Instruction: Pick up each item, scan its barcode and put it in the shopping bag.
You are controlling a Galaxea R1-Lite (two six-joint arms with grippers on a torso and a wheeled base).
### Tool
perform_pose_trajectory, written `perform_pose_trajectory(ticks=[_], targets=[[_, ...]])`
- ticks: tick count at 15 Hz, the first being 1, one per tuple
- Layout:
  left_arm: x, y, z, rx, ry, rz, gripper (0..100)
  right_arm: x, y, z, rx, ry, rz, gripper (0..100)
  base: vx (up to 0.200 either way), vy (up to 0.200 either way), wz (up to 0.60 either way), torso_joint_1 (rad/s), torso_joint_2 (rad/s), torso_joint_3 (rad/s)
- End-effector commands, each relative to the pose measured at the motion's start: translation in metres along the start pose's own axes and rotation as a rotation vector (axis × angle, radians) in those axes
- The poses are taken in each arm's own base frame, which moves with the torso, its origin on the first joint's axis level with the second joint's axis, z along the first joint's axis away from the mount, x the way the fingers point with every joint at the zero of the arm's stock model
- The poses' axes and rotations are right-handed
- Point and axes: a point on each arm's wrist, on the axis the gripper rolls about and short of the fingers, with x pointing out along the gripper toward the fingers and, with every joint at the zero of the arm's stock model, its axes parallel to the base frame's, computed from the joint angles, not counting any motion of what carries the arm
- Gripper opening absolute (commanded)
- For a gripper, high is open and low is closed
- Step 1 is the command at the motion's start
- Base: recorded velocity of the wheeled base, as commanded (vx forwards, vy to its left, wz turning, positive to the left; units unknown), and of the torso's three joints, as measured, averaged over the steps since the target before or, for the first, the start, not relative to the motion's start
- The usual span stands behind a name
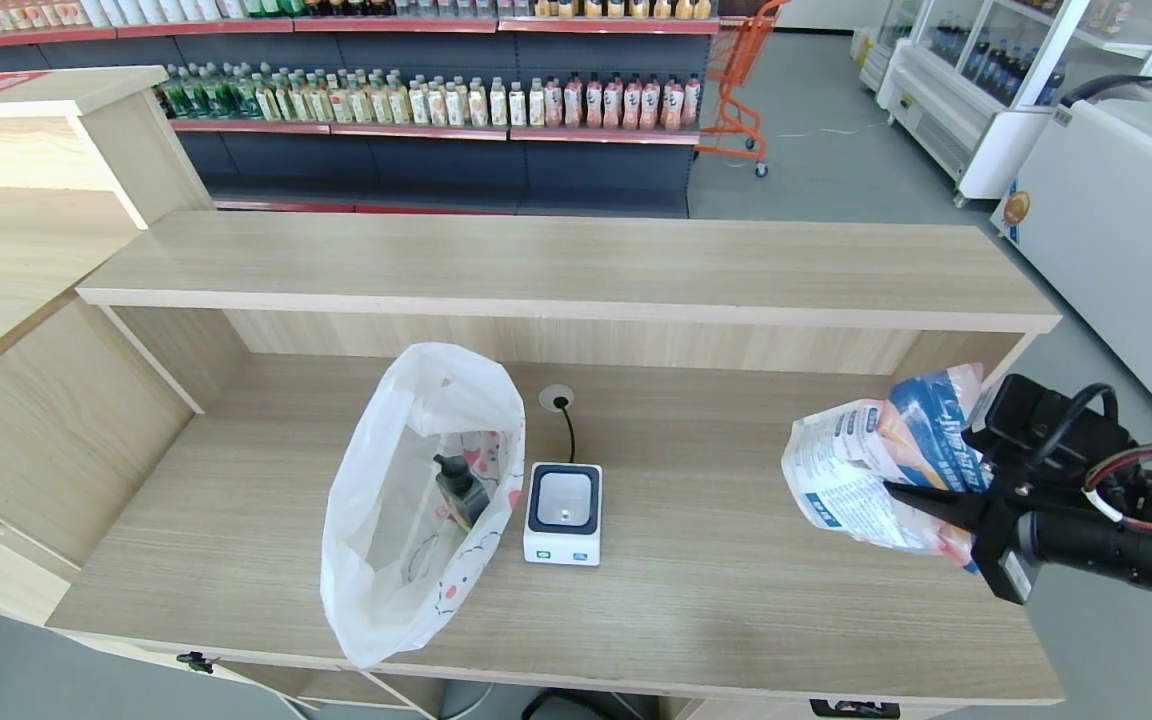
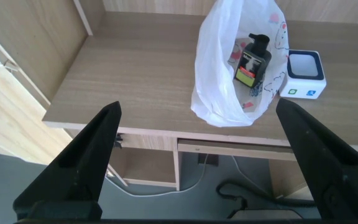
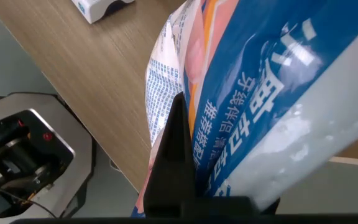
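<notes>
1. Head view: dental floss pouch (image 1: 881, 470) is in the air over the right end of the counter (image 1: 716, 590), well apart from the scanner (image 1: 563, 512). The right end effector (image 1: 921, 505) is clamped on the pouch's lower edge.
2. Right wrist view: one dark finger (image 3: 176, 149) lies flat against the pouch (image 3: 272, 93). The pouch hangs soft past the grip.
3. Left wrist view: left end effector (image 2: 197, 106) has its fingers wide apart and holds nothing. It sits off the counter's near edge, facing the bag.
4. Risks:
   - The edge grip on soft film could slip when the arm swings.
   - Can't tell which face has the barcode, so the scan may miss.
   - The shopping bag (image 1: 356, 500) mouth is slumped just beside the scanner. The pouch could catch its rim or knock the scanner.
5. Counts: 1 pouch, 1 pump bottle (image 1: 461, 490) already in the bag, 1 bag, 1 scanner, 2 end effectors.
</notes>
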Motion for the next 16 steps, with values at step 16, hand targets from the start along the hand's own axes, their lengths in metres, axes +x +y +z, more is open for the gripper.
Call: perform_pose_trajectory(ticks=[16], targets=[[0.0000,0.0000,0.0000,0.000,0.000,0.000,100,-0.0029,0.0071,-0.0033,0.089,-0.057,0.102,0,0.000,0.088,0.00,0.000,0.00,0.002]])
